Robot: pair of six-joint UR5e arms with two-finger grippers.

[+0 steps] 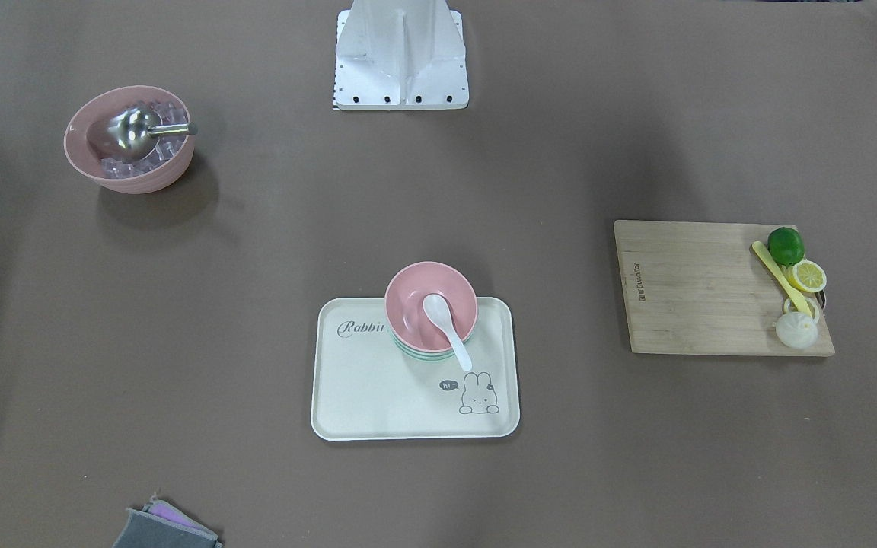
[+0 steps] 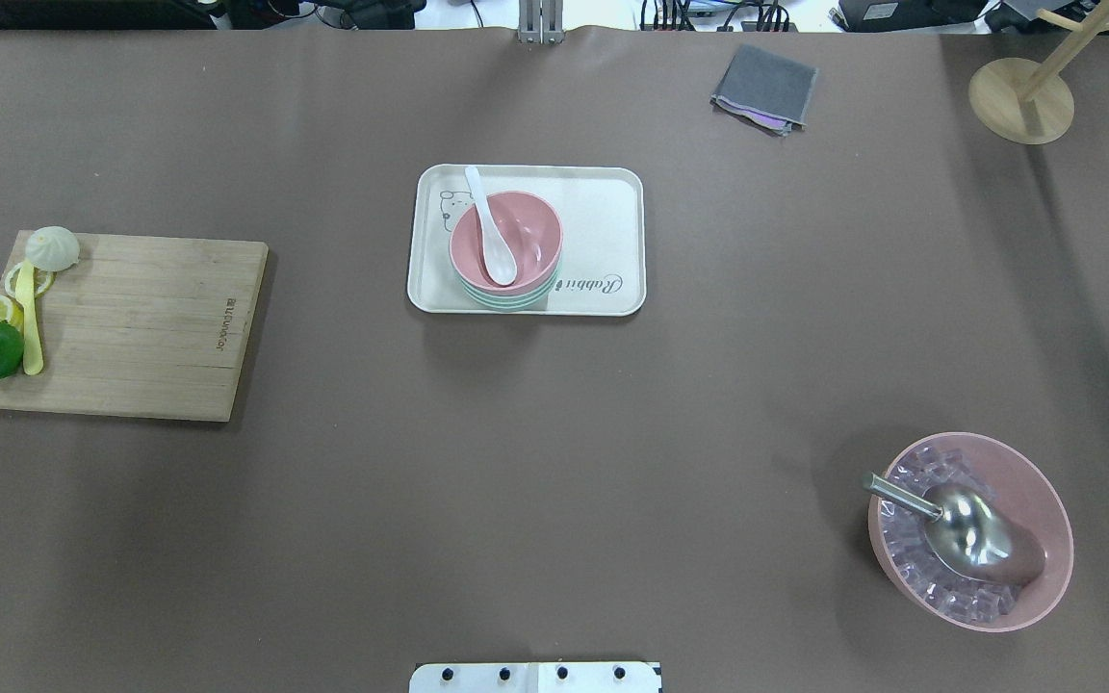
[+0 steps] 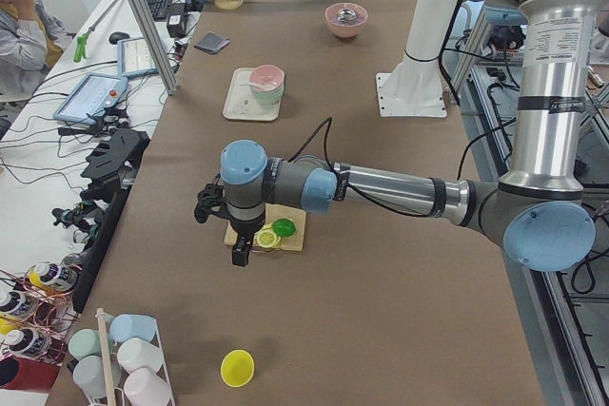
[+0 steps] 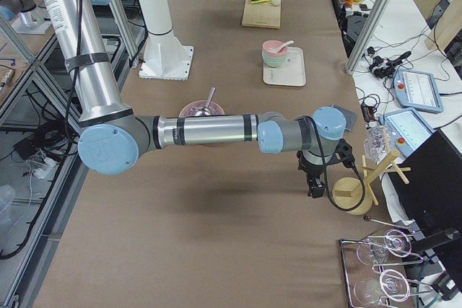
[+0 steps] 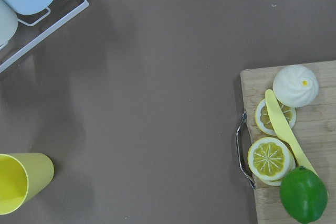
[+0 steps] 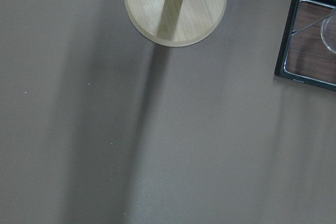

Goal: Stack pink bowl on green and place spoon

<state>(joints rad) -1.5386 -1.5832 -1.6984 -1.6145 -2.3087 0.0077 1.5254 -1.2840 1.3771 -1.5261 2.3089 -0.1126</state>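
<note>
Small pink plastic bowl (image 2: 526, 231) sits on pale green bowl (image 2: 502, 302), white spoon (image 2: 489, 231) inside, on cream tray (image 2: 603, 207) mid-counter. Left tool (image 3: 240, 254) and right tool (image 4: 315, 190) are far off; both are empty; whether open or closed, cannot tell. Risk: a bump tips the overhanging spoon out.

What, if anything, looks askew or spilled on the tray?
Nothing stands out. The pink bowl sits level, nested on the green bowl on the tray; the white spoon rests inside, handle over the rim. No spill visible.

a brown-covered bench (image 2: 554, 462) under even light; a cable-strewn white desk (image 3: 43, 154) runs along one long edge.
</note>
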